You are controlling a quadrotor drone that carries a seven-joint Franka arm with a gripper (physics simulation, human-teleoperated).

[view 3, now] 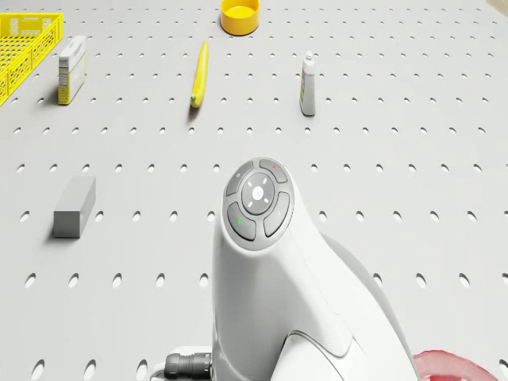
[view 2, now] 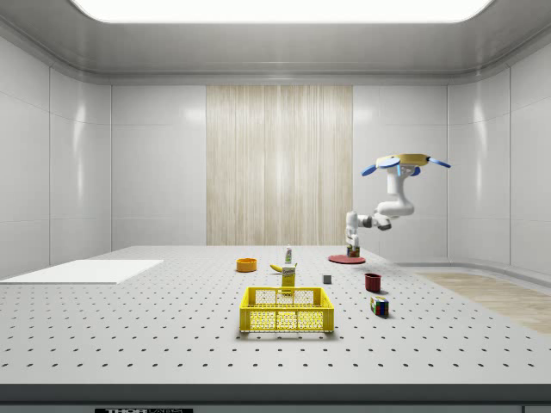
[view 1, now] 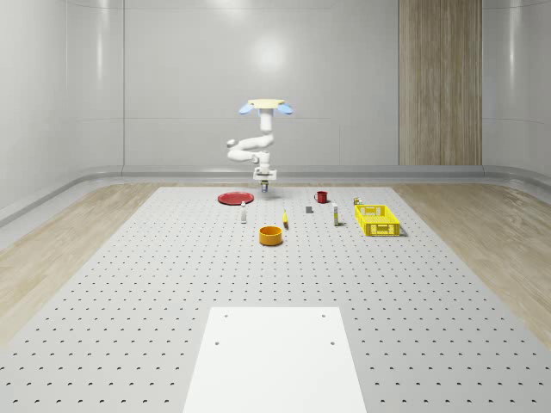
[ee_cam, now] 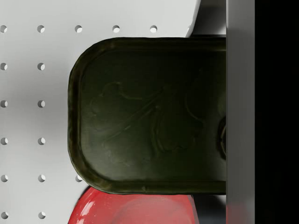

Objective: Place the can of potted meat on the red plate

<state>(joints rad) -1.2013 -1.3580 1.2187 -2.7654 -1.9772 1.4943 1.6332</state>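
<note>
The drone [view 1: 266, 106] hovers at the far end of the perforated table, just right of the red plate [view 1: 234, 198] in the whole-scene view. Its white arm hangs down, and the gripper [view 1: 265, 181] is shut on the can of potted meat [ee_cam: 149, 116]. In the wrist view the can's dark embossed top sits against one grey finger [ee_cam: 239, 112]. The can hangs a little above the table, beside the plate's rim [ee_cam: 135, 210] and partly over it. In the side view the gripper [view 2: 351, 249] is right above the plate [view 2: 346, 259].
Nearer on the table lie a banana [view 3: 200, 74], a small bottle [view 3: 308, 83], a grey block [view 3: 75, 206] and a carton [view 3: 71, 70]. An orange bowl [view 1: 271, 235], a red mug [view 1: 321, 196] and a yellow crate [view 1: 377, 218] stand further out. A white panel [view 1: 275, 361] covers the near edge.
</note>
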